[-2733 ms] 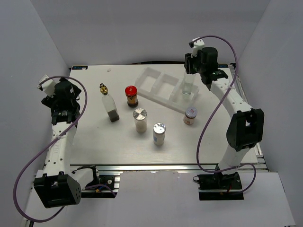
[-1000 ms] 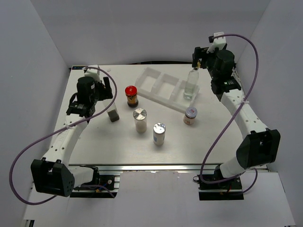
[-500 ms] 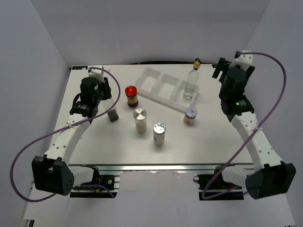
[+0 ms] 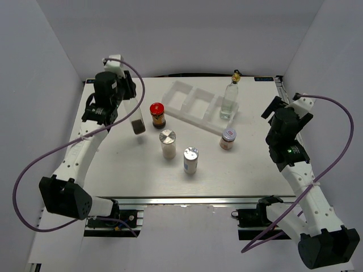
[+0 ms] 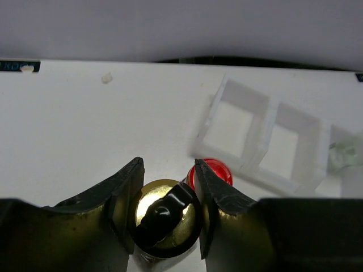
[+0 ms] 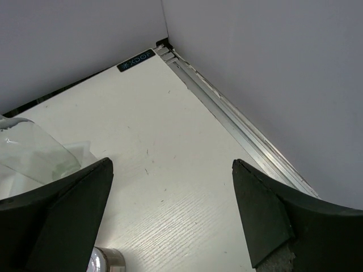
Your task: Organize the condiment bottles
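Note:
My left gripper [image 4: 125, 95] is shut on the gold spout of a clear glass bottle [image 4: 137, 123] with dark contents, which hangs tilted just above the table. In the left wrist view the gold cap [image 5: 166, 218] sits gripped between the jaws of that gripper [image 5: 168, 180]. The red-lidded jar [image 4: 157, 115] stands just right of it. Two silver-capped shakers [image 4: 168, 143] [image 4: 191, 160] stand mid-table, and a lilac-lidded jar [image 4: 228, 138] stands to their right. A second glass bottle [image 4: 229, 99] stands in the tray's right compartment. My right gripper [image 4: 285, 111] is open and holds nothing, right of the tray.
The white three-compartment tray [image 4: 190, 97] lies at the back centre, its left and middle compartments holding nothing. The table's right rail [image 6: 244, 130] and side wall run close to my right gripper [image 6: 171, 170]. The glass bottle [image 6: 34, 153] shows at that view's left edge.
My left gripper shut on the dark-filled bottle's spout and lifted it off the table. The right arm pulled away from the tray bottle toward the right and nearer edge, opening wider.

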Controlling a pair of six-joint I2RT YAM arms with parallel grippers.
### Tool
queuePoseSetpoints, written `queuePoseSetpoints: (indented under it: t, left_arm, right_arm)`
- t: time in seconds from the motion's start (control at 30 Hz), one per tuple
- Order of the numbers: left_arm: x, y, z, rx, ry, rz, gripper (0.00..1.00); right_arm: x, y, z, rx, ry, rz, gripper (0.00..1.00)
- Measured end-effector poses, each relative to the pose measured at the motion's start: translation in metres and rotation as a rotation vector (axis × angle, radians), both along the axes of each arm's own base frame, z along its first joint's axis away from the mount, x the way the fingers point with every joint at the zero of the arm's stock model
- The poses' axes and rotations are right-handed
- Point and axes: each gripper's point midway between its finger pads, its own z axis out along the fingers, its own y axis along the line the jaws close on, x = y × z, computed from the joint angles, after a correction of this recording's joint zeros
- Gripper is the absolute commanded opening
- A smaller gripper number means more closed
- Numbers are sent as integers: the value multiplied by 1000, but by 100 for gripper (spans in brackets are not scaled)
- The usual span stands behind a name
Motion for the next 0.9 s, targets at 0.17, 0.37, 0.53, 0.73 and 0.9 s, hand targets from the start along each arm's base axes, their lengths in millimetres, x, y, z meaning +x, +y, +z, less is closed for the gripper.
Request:
queuePoseSetpoints:
  t: [0.17, 0.37, 0.53, 0.73, 0.9]
  left_arm:
    - [26, -15, 64, -45, -118, -20, 0]
    - [54, -53, 118, -55, -208, -96, 0]
    - [77, -101, 149, -76, -255, -181, 0]
    - [86, -171, 161, -106, -293, -299, 0]
    - [62, -229, 144, -108, -259, -428, 0]
  right_arm:
    - [1, 3, -8, 18, 12, 17, 89]
    - [2, 1, -10, 23, 14, 11, 89]
    - [3, -2, -11, 24, 15, 0, 89]
    - [3, -8, -21, 41, 28, -20, 89]
    - [1, -12, -37, 84, 35, -25, 89]
